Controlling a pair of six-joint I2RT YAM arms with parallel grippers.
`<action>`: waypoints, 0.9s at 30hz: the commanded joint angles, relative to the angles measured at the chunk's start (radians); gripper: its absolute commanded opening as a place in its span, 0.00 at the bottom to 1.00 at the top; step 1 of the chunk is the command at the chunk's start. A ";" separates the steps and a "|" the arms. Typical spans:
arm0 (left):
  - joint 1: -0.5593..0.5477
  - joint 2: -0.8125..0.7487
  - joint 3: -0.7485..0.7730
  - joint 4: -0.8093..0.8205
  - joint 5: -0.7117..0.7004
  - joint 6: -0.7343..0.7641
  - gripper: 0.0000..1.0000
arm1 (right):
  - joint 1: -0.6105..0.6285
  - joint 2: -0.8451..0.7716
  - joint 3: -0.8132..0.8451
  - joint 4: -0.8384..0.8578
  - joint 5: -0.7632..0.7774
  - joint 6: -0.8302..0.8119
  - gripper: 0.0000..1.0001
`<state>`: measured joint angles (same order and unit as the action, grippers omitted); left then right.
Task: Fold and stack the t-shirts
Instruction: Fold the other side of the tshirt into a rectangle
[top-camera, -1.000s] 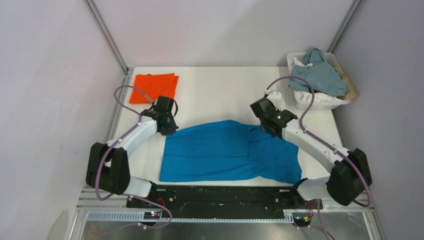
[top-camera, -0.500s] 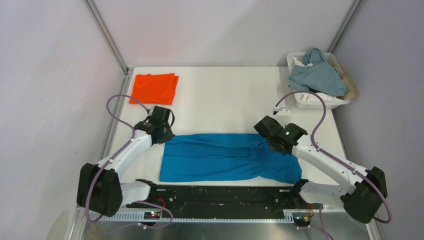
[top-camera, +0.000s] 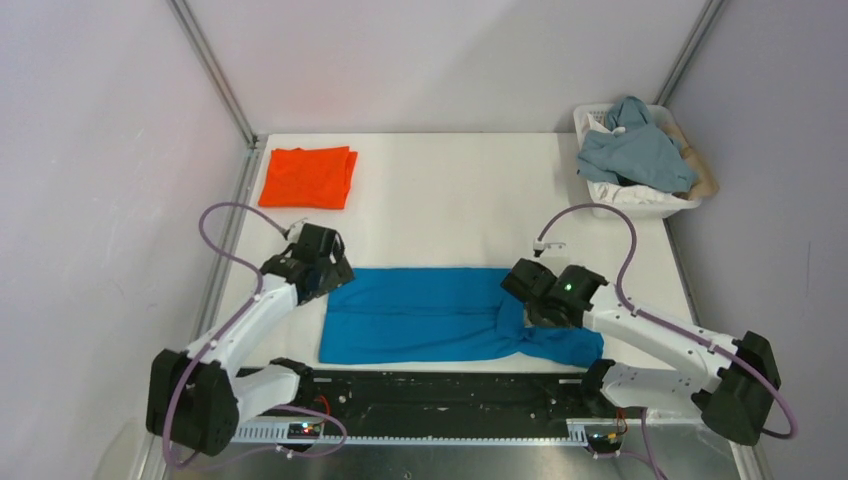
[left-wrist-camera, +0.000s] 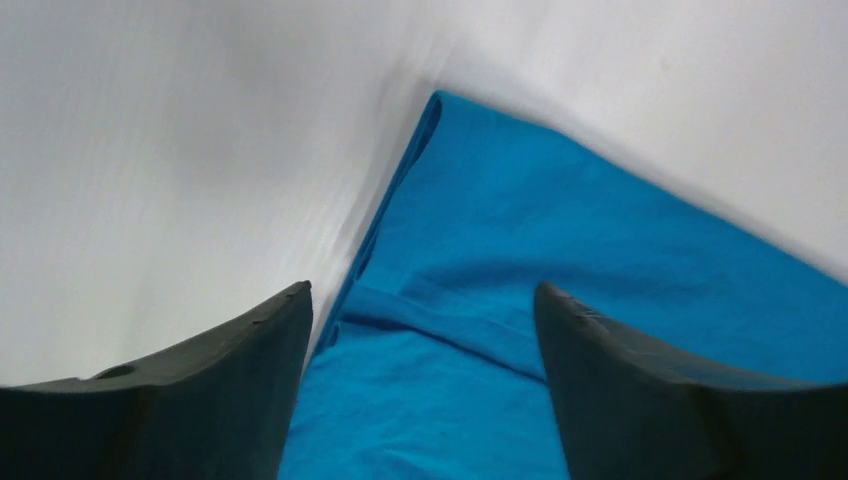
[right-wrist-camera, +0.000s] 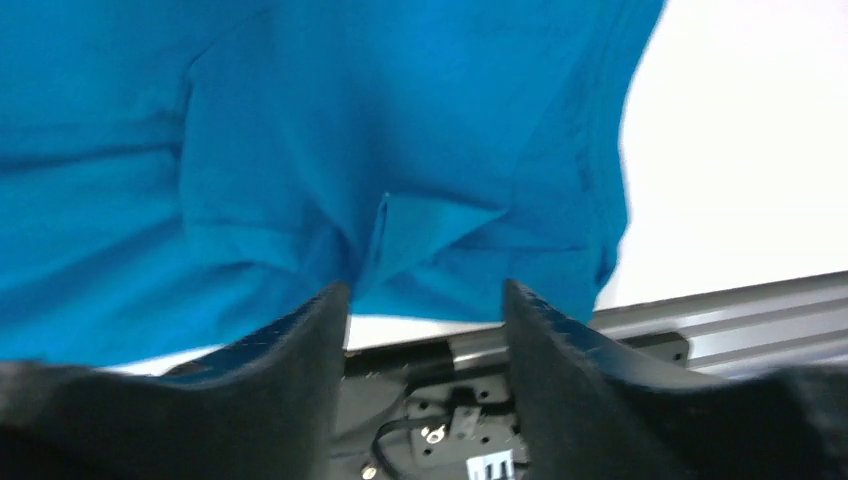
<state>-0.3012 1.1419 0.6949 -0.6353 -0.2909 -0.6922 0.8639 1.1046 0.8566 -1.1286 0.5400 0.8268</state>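
The blue t-shirt (top-camera: 420, 315) lies folded into a long band near the table's front edge, bunched at its right end. The orange t-shirt (top-camera: 308, 177) rests folded at the back left. My left gripper (top-camera: 335, 280) hovers over the blue shirt's left far corner. In the left wrist view this gripper (left-wrist-camera: 422, 300) is open, with the blue cloth (left-wrist-camera: 560, 250) lying loose below it. My right gripper (top-camera: 522, 308) is over the shirt's right part. Seen from the right wrist, it (right-wrist-camera: 425, 290) is open above the blue cloth (right-wrist-camera: 350, 120), gripping nothing.
A white basket (top-camera: 640, 208) holding grey-blue clothes stands at the back right corner. A black rail (top-camera: 440, 390) with the arm bases runs along the near edge, close to the shirt's front hem. Metal frame posts rise at both back corners.
Both grippers carried the blue shirt's far edge toward the front, folding it narrower. Then both opened and let go of the cloth.
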 joint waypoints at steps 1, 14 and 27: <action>-0.005 -0.131 0.010 -0.032 -0.071 -0.071 0.97 | 0.061 -0.092 -0.002 -0.042 -0.122 -0.006 0.72; -0.113 0.126 0.173 0.096 0.140 0.004 1.00 | -0.129 -0.262 -0.118 0.538 -0.285 -0.165 0.99; -0.113 0.407 0.117 0.187 0.189 -0.012 1.00 | -0.354 0.142 -0.210 0.630 -0.416 -0.075 0.99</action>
<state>-0.4133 1.5143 0.8379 -0.4774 -0.0978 -0.7067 0.5236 1.2530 0.7010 -0.5205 0.1131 0.7025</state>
